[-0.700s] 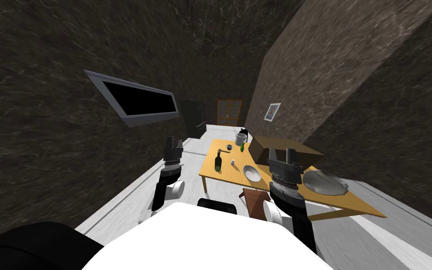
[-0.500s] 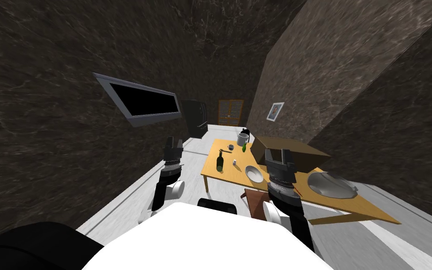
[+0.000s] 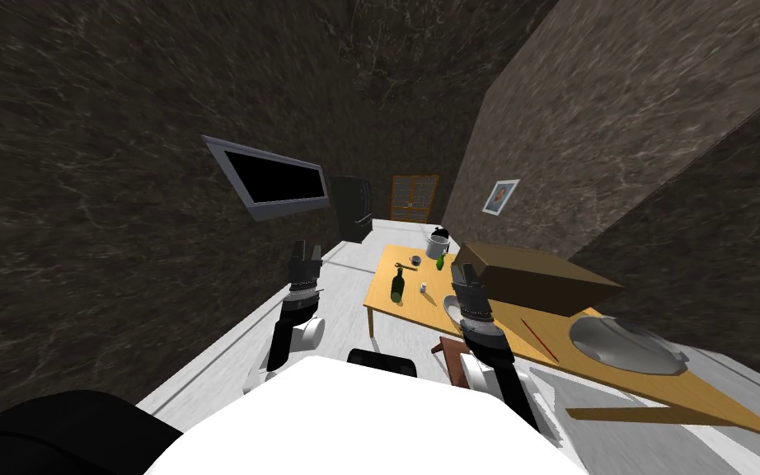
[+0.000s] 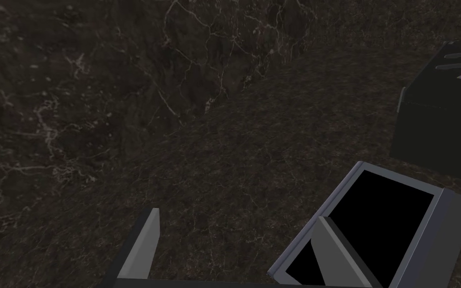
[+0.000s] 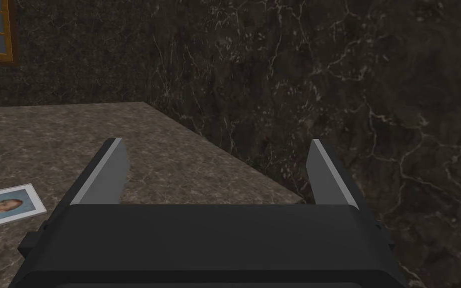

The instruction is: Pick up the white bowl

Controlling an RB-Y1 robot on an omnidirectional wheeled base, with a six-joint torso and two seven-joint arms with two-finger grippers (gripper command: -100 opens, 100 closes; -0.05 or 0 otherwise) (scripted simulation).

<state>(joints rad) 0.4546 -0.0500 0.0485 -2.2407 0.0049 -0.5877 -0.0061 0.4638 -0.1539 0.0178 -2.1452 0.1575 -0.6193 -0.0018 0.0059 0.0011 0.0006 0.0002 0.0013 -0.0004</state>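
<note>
The white bowl (image 3: 450, 306) sits on the wooden table (image 3: 383, 301) near its front edge, partly hidden behind my right arm. My right gripper (image 3: 462, 271) is raised above the bowl and points up and away; in the right wrist view its gripper (image 5: 217, 141) stands open and empty, facing a dark wall. My left gripper (image 3: 305, 251) hangs over the floor left of the table, well away from the bowl. The left wrist view shows that gripper (image 4: 235, 215) open with nothing between its fingers.
A dark green bottle (image 3: 398, 286), a small green bottle (image 3: 440, 262), a grey mug (image 3: 436, 244), a cardboard box (image 3: 535, 280), a thin red stick (image 3: 539, 340) and a large grey dish (image 3: 626, 346) share the table. A brown chair (image 3: 451, 356) stands against its front edge.
The whole head view has shifted: window, table and picture slid to the right, so I have turned. My right gripper has moved left and now overlaps the bowl. The left arm is unchanged.
</note>
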